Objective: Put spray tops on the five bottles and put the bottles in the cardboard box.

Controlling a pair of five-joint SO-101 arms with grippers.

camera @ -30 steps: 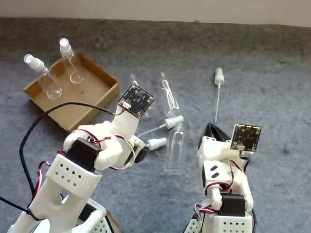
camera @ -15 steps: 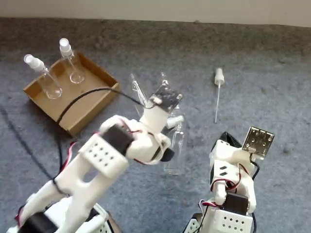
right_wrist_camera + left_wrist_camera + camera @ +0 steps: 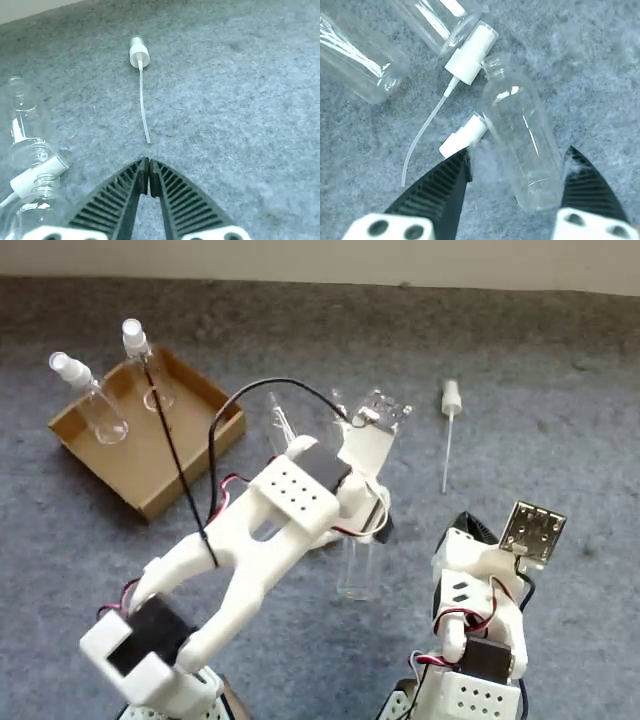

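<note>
- My left pincer (image 3: 517, 152) is spread wide. One black finger (image 3: 445, 185) sits on each side of the base end of an uncapped bottle (image 3: 522, 130), which lies flat on the grey carpet (image 3: 600, 60). I cannot tell whether either finger touches the plastic.
- A white spray top (image 3: 462, 141) lies just beside that bottle, close to my finger. A second spray top (image 3: 470, 50) lies by the bottle's open neck, its thin tube curving away across the carpet.
- Past those, a second clear bottle (image 3: 440, 20) and a third clear bottle (image 3: 355, 50) lie on their sides, both without tops.
- My left arm (image 3: 290, 500) stretches diagonally from the near left corner to the middle of the carpet. Its wrist is tipped down over the lying bottles.
- My right pincer (image 3: 149, 165) is closed, tips together with nothing between them, pointing down at the carpet.
- Ahead of it lies a lone spray top (image 3: 138, 52). Its tube runs back toward my tips but stops short of them.
- My right arm (image 3: 480, 590) is folded low at the near edge, to the right of the uncapped bottle.
- The cardboard box (image 3: 190, 475) sits at the far left, well apart from both pincers. Two bottles stand inside it with spray tops on: one capped bottle (image 3: 100, 410) and another capped bottle (image 3: 150, 375) beside it.
</note>
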